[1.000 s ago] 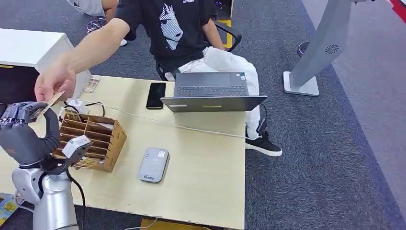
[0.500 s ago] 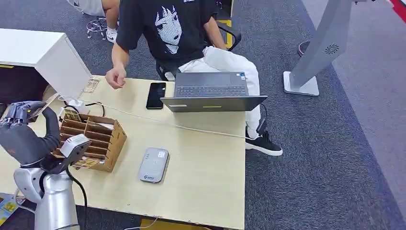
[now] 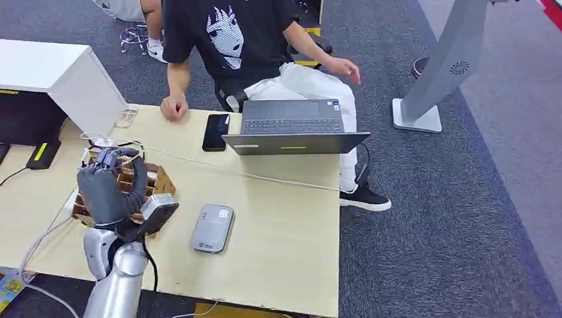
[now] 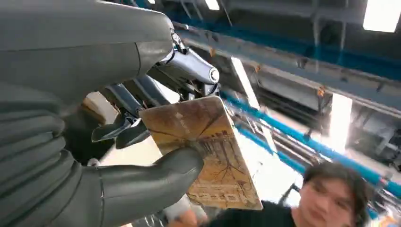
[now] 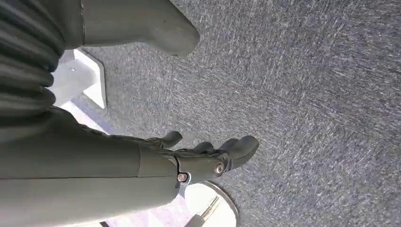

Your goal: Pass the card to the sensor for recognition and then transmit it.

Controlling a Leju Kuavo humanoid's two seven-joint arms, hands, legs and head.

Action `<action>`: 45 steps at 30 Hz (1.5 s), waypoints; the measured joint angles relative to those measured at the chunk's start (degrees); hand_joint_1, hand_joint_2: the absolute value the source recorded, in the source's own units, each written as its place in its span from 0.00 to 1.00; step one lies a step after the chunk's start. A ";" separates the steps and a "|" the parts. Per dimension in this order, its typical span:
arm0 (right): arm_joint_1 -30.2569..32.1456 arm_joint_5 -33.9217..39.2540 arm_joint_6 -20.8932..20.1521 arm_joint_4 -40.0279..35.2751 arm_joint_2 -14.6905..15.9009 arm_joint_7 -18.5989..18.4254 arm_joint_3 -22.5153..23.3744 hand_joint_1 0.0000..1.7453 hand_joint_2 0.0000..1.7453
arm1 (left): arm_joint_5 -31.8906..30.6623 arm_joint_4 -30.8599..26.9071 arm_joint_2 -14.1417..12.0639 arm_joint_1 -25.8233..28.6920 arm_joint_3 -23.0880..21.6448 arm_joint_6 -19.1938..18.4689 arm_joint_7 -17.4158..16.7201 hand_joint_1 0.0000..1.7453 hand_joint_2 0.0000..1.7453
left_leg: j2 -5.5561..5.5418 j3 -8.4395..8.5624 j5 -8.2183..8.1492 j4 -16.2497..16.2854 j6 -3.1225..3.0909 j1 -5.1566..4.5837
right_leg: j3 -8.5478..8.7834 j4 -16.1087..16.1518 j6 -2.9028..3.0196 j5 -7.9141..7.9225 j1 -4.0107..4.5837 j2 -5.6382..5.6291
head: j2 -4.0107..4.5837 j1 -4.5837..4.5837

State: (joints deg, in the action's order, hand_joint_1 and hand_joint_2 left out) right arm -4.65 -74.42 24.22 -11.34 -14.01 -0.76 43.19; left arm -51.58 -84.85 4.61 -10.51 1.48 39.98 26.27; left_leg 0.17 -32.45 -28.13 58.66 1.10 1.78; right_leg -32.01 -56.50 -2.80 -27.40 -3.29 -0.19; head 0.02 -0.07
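My left hand (image 3: pixel 109 185) is raised above the wooden card organizer (image 3: pixel 159 180) at the table's left. In the left wrist view the left hand (image 4: pixel 118 142) pinches a brown patterned card (image 4: pixel 208 156) between the thumb and the dark fingers, with the card sticking out past them. The grey card sensor (image 3: pixel 212 227) lies flat on the table to the right of the hand, apart from it. My right hand (image 5: pixel 198 158) hangs over grey carpet, fingers apart and holding nothing.
A person sits behind the table, one hand (image 3: pixel 173 107) resting on its far edge. A black phone (image 3: pixel 216 131) and an open laptop (image 3: pixel 295 129) lie at the back. A white cable (image 3: pixel 265 177) crosses the table. A grey stand (image 3: pixel 437 73) is on the carpet at the right.
The person let go of the card and drew the arm back to the table edge. My left hand, keeping the card, swung right from over the table left of the organizer to above the organizer.
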 joint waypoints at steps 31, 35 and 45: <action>0.34 0.70 0.15 0.04 -0.57 -0.88 -0.09 0.00 1.00 | 8.78 10.97 -7.12 2.81 -11.36 -5.66 -5.77 1.00 1.00 | 0.00 -0.04 0.00 0.00 0.00 0.00 | 0.00 0.00 0.00 -0.01 0.00 0.00 | 0.00 0.00; 0.33 0.63 -0.02 0.04 -0.57 -0.88 -0.22 0.00 1.00 | 9.95 12.48 -7.10 3.43 -11.36 -5.92 -4.63 1.00 1.00 | 0.00 -0.04 0.00 0.00 0.00 0.00 | -0.01 0.00 0.00 -0.01 0.00 0.00 | 0.00 0.00; 0.33 0.63 -0.13 0.04 -0.66 -0.83 -0.28 0.00 1.00 | 12.50 14.75 -7.06 3.52 -11.33 -7.98 -2.94 1.00 1.00 | 0.00 -0.04 0.00 0.00 0.00 0.00 | 0.00 0.00 0.00 -0.01 0.00 0.00 | 0.00 0.00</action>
State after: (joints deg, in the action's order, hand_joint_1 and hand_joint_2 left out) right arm -4.32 -73.79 24.09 -11.30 -14.67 -1.60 42.91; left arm -39.08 -70.09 -2.45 -6.99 -9.86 32.00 23.32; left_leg 0.17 -32.49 -28.13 58.66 1.09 1.78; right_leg -32.02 -56.50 -2.80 -27.40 -3.30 -0.18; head 0.02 -0.07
